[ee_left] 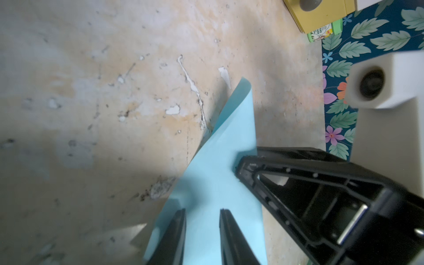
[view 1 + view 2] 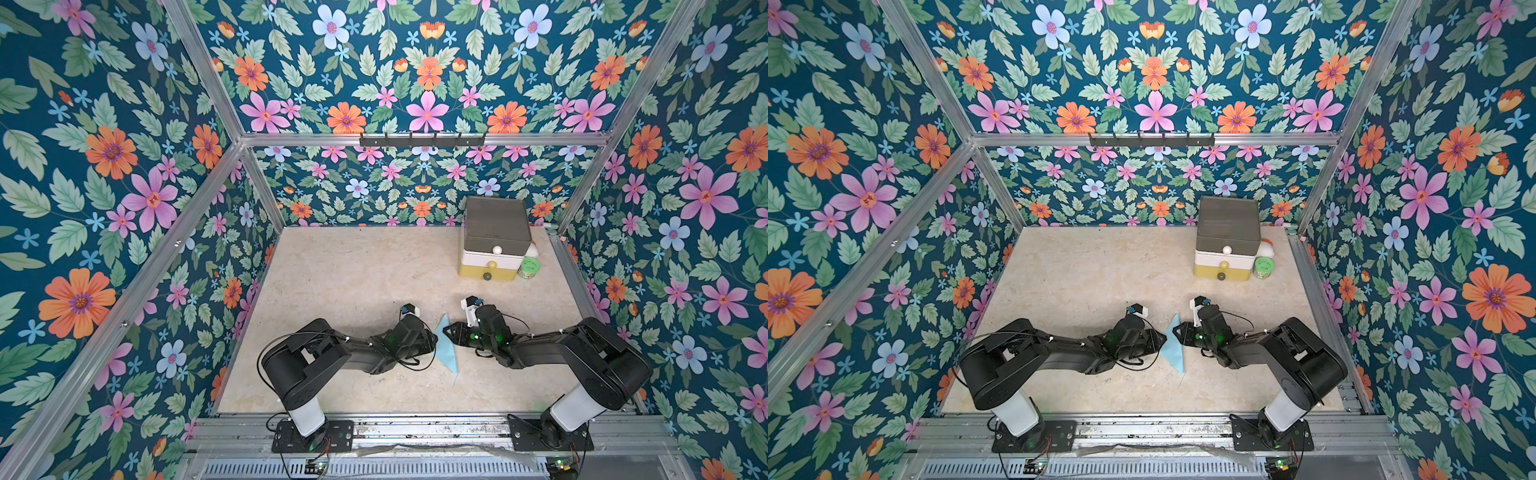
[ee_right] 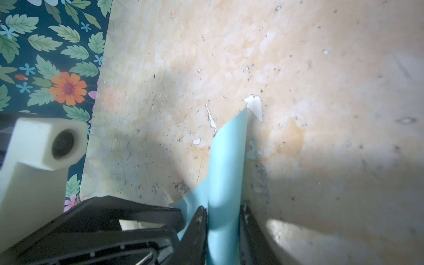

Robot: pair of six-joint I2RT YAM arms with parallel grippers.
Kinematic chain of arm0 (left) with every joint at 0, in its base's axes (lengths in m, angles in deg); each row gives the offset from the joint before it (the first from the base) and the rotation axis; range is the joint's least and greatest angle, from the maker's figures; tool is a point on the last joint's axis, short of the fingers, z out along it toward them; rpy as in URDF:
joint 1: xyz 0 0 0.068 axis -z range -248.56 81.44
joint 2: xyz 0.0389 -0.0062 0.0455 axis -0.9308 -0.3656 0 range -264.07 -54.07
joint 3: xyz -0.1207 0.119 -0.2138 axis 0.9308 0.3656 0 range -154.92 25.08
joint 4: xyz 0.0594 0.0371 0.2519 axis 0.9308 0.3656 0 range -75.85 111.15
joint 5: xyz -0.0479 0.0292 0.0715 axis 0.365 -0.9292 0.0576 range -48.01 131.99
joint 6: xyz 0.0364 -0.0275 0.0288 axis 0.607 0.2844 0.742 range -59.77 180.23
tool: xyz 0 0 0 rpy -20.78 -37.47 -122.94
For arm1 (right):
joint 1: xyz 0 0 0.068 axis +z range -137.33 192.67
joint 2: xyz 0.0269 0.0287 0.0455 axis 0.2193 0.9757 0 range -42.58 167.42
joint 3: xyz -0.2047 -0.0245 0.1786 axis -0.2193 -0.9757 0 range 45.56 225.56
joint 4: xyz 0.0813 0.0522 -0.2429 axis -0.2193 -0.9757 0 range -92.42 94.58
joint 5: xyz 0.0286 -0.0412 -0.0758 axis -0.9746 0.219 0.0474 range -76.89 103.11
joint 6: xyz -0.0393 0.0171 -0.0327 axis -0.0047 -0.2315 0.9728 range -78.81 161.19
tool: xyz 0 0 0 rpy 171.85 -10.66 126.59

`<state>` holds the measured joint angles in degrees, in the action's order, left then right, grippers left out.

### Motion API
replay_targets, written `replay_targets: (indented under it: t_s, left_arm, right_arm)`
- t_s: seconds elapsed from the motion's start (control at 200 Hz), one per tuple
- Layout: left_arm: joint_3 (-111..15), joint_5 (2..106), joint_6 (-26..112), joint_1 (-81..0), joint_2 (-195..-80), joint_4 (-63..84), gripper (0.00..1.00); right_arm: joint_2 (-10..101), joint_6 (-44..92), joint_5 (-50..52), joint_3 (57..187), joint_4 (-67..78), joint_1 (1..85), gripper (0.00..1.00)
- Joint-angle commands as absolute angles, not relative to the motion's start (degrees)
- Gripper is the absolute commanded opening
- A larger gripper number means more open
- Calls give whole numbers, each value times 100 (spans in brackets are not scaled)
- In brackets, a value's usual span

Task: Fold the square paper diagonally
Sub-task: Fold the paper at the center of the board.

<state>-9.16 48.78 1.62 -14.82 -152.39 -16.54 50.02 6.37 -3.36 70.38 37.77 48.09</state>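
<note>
Reaching in from the near edge, the two arms meet at the middle of the table. The square paper lies between them there. In both top views it is doubled into a narrow pointed shape, with its upper layer bowed up, not flat. The left gripper is released, its fingers apart over the sheet and clasping nothing. The right gripper has its jaws parted, with a curled band of paper filling the gap; whether they pinch it I cannot tell. The step in hand looks like setting the crease. To do it well, one gripper should pin the lower layer so the sheet cannot slide on the smooth top. The lifted far tip should be matched to its opposite corner before any pressing. The bow is then best flattened from the middle outward to both points, lightly, since thin paper buckles or tears. Farther back, the drawer unit and green tin stand well apart from the work.
</note>
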Motion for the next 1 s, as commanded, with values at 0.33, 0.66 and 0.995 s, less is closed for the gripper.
replay_targets:
  t_s: [0.33, 0.66, 0.995]
  left_arm:
    - [-431, 4903, -93, -1426, -15365, -1949, 27]
    - [-305, 4850, -15, -1363, -15499, -1982, 26]
    - [-397, 4823, 33, -1355, -15583, -1955, 25]
  right_arm:
    - [4804, 607, 74, 7030, 2520, 4809, 42]
    - [3307, 147, 1297, 7597, 1222, 5299, 57]
    - [3703, -740, -111, 7337, 2974, 5496, 6]
